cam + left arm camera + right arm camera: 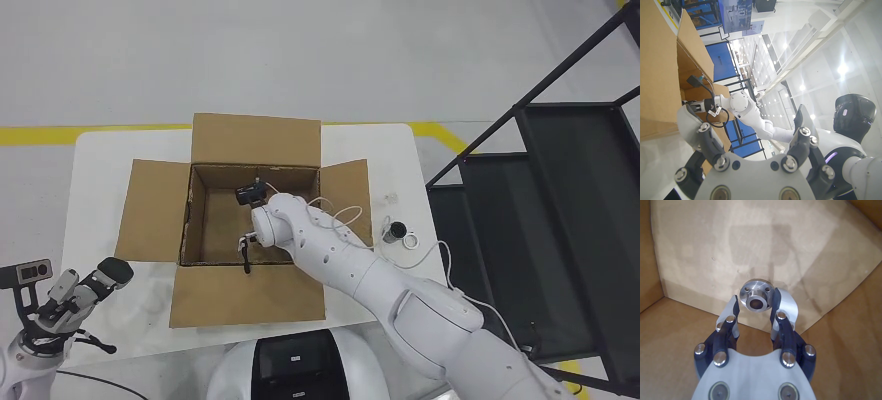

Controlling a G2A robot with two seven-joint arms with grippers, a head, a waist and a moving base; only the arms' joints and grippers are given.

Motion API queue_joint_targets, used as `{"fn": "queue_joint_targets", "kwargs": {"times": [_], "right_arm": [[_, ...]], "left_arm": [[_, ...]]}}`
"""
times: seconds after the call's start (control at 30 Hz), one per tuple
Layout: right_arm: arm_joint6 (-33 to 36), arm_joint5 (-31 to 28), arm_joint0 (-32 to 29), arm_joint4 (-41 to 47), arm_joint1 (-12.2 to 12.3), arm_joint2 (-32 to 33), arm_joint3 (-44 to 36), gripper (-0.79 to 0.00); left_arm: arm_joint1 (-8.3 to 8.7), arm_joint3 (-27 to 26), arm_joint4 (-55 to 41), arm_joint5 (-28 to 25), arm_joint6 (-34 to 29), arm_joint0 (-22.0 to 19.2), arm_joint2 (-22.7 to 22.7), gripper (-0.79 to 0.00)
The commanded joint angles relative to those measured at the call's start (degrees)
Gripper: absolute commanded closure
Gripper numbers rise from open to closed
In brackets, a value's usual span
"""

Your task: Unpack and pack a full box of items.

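White table (100, 170) under everything, with black metal steps (560, 200) just off its right side. Next in size, brown cardboard box (255, 140) in the middle of the table, all four flaps folded out flat. Down into the box from the near right, right arm (340, 260). Inside, low over the box floor, right gripper (755, 299), fingers (727, 313) spread apart on either side of a metal flange (754, 294); not clamped, a gap plain on one side. At the table's near left corner, left gripper (744, 115), likewise spread wide, holding nothing. Smallest of all: the metal flange itself, standing on the box floor with its hub towards the wrist camera, and a short metal cylinder (400, 233) on the table just beside the box's right flap.
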Motion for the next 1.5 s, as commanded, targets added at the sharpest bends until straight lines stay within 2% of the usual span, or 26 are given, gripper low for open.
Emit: {"fn": "queue_joint_targets", "kwargs": {"times": [0.0,0.13,0.37,0.53,0.73,1.03,1.27,1.47], "right_arm": [[-0.1,0.0,0.1,0.1,-0.2,0.1,0.5,-0.332],[-0.4,0.1,0.2,0.0,-0.6,0.2,0.8,0.0],[-0.9,0.2,-0.1,-0.1,-0.4,2.0,-0.9,0.0],[-0.1,0.2,-1.1,-1.8,1.0,4.6,-6.5,0.0],[1.5,-2.5,-6.6,-3.7,4.4,11.5,-21.0,0.0],[7.4,-7.5,-21.9,-6.2,9.7,25.4,-49.9,0.0],[8.7,-9.8,-30.0,-6.0,11.7,32.6,-64.0,0.0],[11.2,-8.8,-34.4,-8.9,13.0,37.7,-72.8,0.0]], "left_arm": [[0.0,0.0,0.0,0.0,0.0,0.0,0.0,-0.785],[0.0,0.0,0.0,0.0,0.0,0.0,0.0,-0.785],[0.0,0.0,0.0,0.0,0.0,0.0,0.0,-0.785],[0.0,0.0,0.0,0.0,0.0,0.0,0.0,-0.785],[0.0,0.0,0.0,0.0,0.0,0.0,0.0,-0.785],[0.0,0.0,0.0,0.0,0.0,0.0,0.0,-0.785],[0.0,0.0,0.0,0.0,0.0,0.0,0.0,-0.785],[0.0,0.0,0.0,0.0,0.0,0.0,0.0,-0.785]]}}
